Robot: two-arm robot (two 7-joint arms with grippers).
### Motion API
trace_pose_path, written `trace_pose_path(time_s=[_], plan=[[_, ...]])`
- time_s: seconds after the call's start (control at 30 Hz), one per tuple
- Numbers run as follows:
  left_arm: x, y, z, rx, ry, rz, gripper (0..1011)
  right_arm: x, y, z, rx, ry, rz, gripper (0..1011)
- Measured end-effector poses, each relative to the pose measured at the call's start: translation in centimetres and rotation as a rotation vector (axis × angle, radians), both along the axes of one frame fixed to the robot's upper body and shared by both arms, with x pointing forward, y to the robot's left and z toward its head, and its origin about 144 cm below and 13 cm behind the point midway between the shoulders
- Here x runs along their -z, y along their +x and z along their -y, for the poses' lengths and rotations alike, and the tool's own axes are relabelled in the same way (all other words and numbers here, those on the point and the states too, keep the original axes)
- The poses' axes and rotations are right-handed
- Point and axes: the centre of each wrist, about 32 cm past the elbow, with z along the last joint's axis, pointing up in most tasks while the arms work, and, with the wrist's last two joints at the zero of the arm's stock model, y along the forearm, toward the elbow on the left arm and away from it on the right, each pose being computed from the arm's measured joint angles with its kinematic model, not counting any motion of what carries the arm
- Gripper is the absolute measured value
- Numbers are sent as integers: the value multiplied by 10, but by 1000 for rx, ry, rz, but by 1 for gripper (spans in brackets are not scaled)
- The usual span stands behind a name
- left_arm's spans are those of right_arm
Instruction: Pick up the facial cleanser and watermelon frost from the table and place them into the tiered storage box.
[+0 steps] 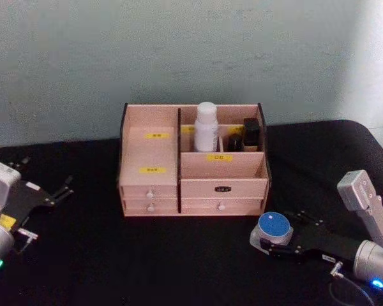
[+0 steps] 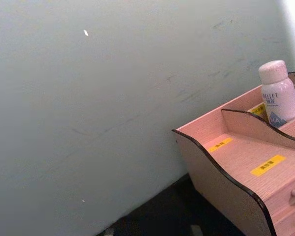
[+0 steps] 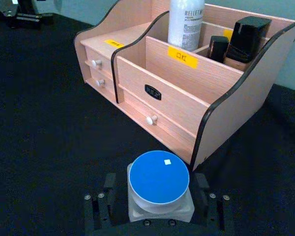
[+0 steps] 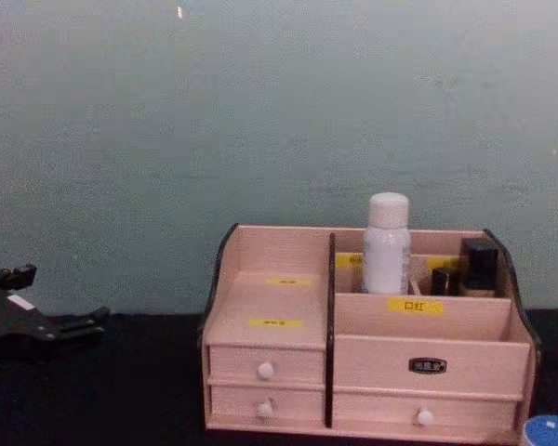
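Note:
The facial cleanser (image 1: 206, 127), a tall white bottle (image 3: 186, 22), stands upright in a back compartment of the tiered storage box (image 1: 150, 153), right of its middle divider (image 4: 387, 246). The watermelon frost (image 1: 274, 228), a squat jar with a blue lid (image 3: 159, 179), rests on the black table just off the box's front right corner. My right gripper (image 1: 276, 233) is open, its fingers (image 3: 109, 194) straddling the jar with a small gap on each side. My left gripper (image 1: 60, 189) is parked open at the table's left side, far from the box.
Small black bottles (image 1: 251, 135) stand in the back right compartment beside the cleanser. The box's left stepped shelves (image 2: 246, 157) and front right compartment (image 3: 167, 69) hold nothing. A pale wall runs behind the black table (image 1: 179, 261).

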Motion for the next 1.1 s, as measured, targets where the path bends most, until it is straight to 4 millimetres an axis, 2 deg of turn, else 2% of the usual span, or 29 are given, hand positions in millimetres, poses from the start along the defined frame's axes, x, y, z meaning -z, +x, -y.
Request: trace_pose_path(time_s=[1.1], plan=[[0,0,0,0,0,0,1001,2,5,-1,3,6,-15,1000]])
